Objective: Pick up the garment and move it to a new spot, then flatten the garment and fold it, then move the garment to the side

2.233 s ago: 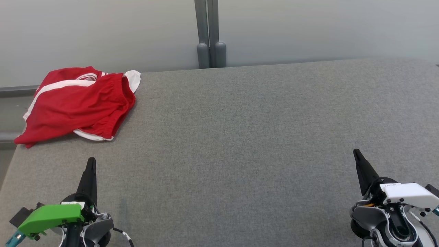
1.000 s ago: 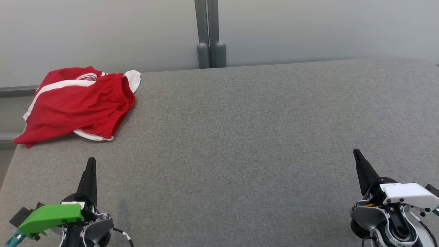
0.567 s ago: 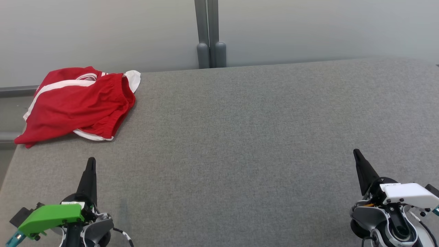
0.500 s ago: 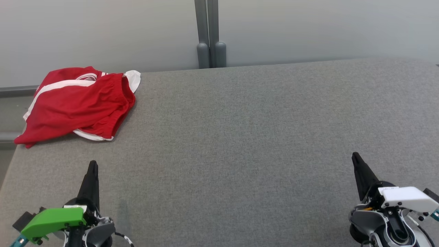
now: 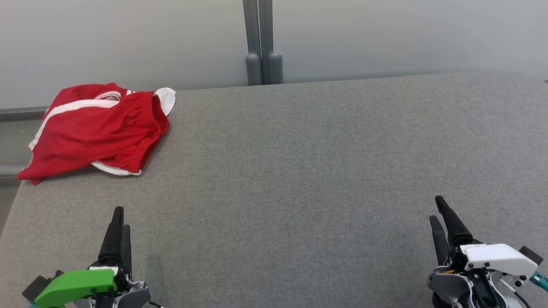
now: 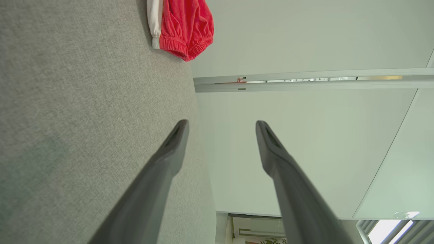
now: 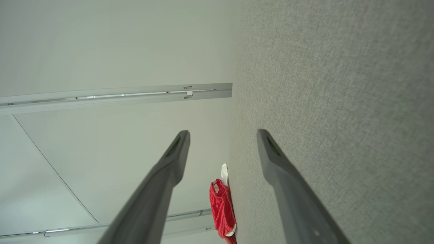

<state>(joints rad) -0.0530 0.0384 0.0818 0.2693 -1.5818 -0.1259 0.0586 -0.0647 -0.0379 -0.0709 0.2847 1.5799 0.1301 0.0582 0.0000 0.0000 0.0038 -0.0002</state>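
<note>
First, head view: red garment (image 5: 94,128), white-striped, lies crumpled at the desk's (image 5: 299,171) far left corner. Left pincer (image 5: 122,218) and right pincer (image 5: 436,208) are both spread, empty, well apart from it.

Left wrist view: gathered elastic hem (image 6: 183,51). Likely light, limp, slippery, so pinch that thicker edge.

Right wrist view: garment small, far off along the desk.

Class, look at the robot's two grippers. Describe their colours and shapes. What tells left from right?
Both have two long, dark, tapering jaws above a rounded grey housing. The left gripper carries a bright green plastic cover; the right gripper carries a white plastic cover with a teal plug at its end.
</note>
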